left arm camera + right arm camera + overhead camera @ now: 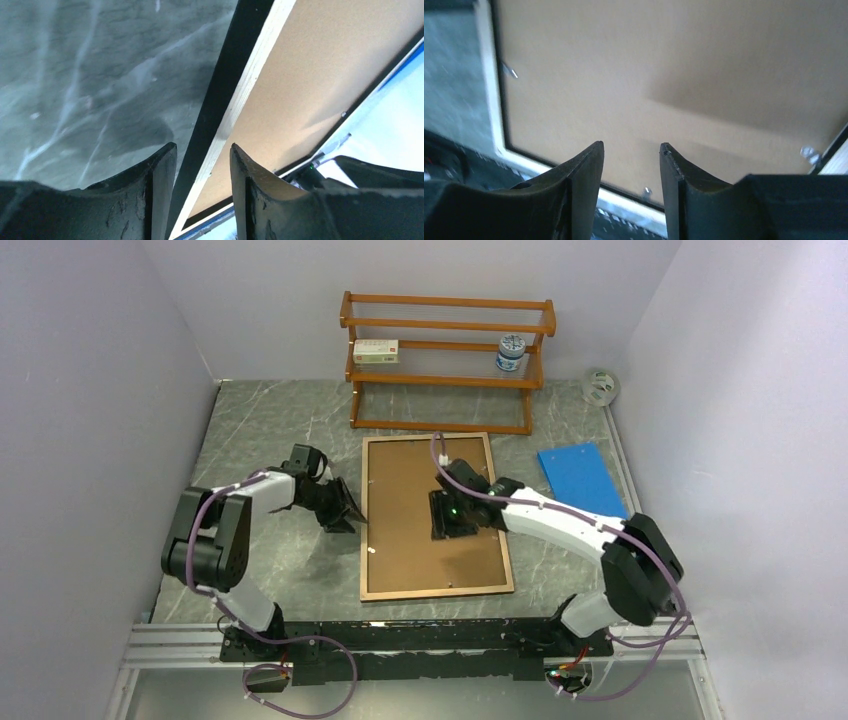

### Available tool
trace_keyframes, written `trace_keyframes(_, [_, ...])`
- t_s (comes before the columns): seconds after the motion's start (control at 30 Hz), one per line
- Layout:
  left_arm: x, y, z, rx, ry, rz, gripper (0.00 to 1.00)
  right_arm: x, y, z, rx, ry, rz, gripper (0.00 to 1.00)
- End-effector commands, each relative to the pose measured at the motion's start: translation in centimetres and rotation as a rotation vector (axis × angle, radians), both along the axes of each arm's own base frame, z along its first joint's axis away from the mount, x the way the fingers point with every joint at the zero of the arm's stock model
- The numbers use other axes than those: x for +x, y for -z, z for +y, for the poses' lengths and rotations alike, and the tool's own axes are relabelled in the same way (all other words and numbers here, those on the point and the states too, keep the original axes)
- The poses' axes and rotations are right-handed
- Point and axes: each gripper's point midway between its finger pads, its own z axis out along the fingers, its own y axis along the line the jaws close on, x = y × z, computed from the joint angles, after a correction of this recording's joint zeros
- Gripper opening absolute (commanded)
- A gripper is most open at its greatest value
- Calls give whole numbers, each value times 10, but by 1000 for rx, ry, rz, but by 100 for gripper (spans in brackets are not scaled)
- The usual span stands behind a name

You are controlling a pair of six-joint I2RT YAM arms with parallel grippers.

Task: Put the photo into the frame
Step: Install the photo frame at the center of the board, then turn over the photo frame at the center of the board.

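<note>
Straddling the frame (240,95) — left hand (202,150), jaws apart.

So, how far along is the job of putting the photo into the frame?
Looks done: the frame lies back up with the brown backing board seated in it. The photo is not visible, so I cannot confirm it is underneath. In hand: the left gripper straddles the frame's left edge, jaws apart; the right gripper hangs open and empty over the board. Left: probably only securing the board.
</note>
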Motion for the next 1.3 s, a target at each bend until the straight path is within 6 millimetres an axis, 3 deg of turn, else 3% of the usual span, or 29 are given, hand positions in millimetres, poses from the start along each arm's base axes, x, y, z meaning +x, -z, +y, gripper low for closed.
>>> trace_keyframes(0.0, [6, -18, 27, 158, -71, -86, 50, 59, -29, 26, -8, 141, -133, 50])
trace_keyframes(0.17, [0, -40, 66, 347, -200, -145, 53, 88, -32, 70, -63, 157, -175, 52])
trace_keyframes(0.27, [-9, -49, 85, 425, -270, -164, 54, 96, -23, 97, -129, 125, -190, 56])
trace_keyframes(0.4, [-22, -59, 101, 465, -350, -186, 54, 101, -24, 134, -159, 71, -235, 64])
trace_keyframes(0.6, [-45, -58, 109, 463, -444, -166, 54, 98, -9, 169, -207, -35, -264, 68])
trace_keyframes(0.73, [-57, -49, 107, 437, -459, -149, 54, 94, 5, 178, -252, -73, -265, 68])
trace_keyframes(0.97, [-59, -47, 106, 432, -456, -141, 55, 90, 26, 173, -345, -76, -249, 61])
trace_keyframes(1.1, [-60, -40, 101, 407, -446, -128, 55, 83, 28, 168, -344, -62, -221, 53])
trace_keyframes(1.27, [-57, -36, 92, 361, -418, -140, 54, 73, 30, 164, -332, -54, -164, 33])
